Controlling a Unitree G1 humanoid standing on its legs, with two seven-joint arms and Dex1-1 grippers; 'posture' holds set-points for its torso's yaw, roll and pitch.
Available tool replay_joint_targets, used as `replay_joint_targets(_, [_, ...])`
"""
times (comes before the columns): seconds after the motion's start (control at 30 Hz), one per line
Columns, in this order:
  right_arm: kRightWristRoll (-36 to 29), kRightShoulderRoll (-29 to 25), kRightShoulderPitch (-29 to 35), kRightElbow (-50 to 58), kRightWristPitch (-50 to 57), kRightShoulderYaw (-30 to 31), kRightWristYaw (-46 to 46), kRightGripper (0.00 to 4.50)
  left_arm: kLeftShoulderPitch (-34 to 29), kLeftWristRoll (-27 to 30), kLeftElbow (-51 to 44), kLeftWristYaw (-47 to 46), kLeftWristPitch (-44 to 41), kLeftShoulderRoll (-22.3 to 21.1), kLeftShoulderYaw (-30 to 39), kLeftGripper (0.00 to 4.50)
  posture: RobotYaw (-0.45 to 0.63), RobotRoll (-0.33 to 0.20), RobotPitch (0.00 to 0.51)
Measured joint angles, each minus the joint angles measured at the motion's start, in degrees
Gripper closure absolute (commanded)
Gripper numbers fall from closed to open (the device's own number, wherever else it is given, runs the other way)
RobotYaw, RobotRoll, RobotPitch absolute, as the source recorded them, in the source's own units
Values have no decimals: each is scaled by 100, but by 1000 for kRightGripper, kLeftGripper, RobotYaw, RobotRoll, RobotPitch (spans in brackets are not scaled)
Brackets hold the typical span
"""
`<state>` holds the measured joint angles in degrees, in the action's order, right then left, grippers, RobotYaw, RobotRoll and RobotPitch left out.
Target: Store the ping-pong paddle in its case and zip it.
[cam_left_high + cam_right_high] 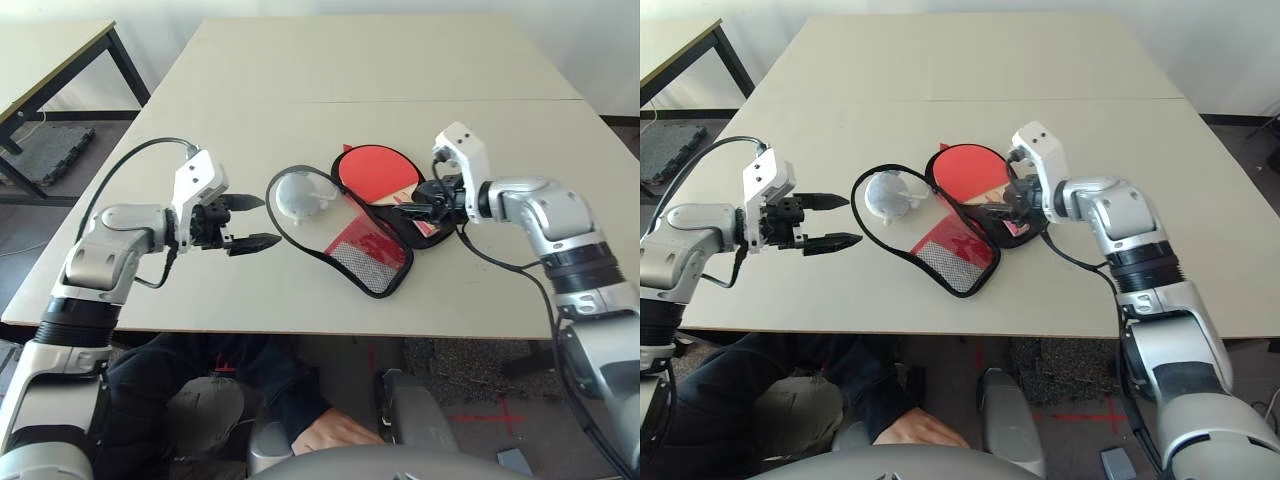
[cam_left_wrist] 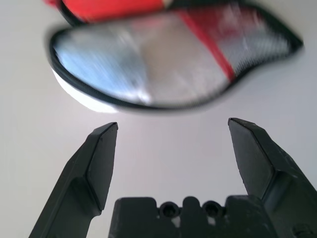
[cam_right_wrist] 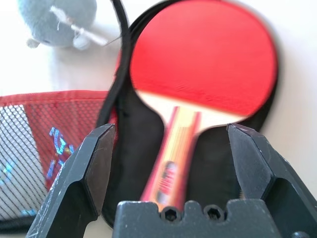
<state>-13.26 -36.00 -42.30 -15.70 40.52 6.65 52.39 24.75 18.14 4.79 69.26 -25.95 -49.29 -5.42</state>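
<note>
We see the smooth round red ping-pong paddle [image 3: 203, 59] lying in the open black-lined fabric case [image 1: 372, 262], fluffy grey ball [image 1: 297, 193] at nine o'clock, both grippers' [image 1: 247, 222] [image 3: 171, 144] jaws spread empty.

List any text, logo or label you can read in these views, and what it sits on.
None can be read.
Pale blue print on the case beside its mesh pocket: too blurred to read.
Dark mark on the ping-pong paddle handle: too blurred to read.
</note>
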Motion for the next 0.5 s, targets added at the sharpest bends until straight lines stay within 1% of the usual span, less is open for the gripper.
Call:
replay_joint_targets(0.07, [1, -177, -19, -112, -187, -107, 129, 36, -147, -61, -57, 103, -36, 25, -254, 0, 118, 0, 98])
replay_joint_targets(0.13, [-1, -254, -81, -217, -324, -190, 219, 36, -175, -82, -126, 105, -62, 193, -388, 0, 111, 0, 100])
replay_joint_targets(0.27, [-8, -421, -169, -265, -619, -352, 413, 36, 47, -337, -108, -128, 171, 638, -543, 0, 100, 0, 103])
replay_joint_targets(0.37, [-33, -499, -138, -266, -718, -471, 531, 36, 282, -532, 161, -299, 469, 982, -645, 0, 98, 0, 104])
replay_joint_targets(0.5, [-110, -692, 20, -249, -682, -547, 645, 36, 533, -587, 392, -288, 616, 1304, -724, 0, 89, 0, 104])
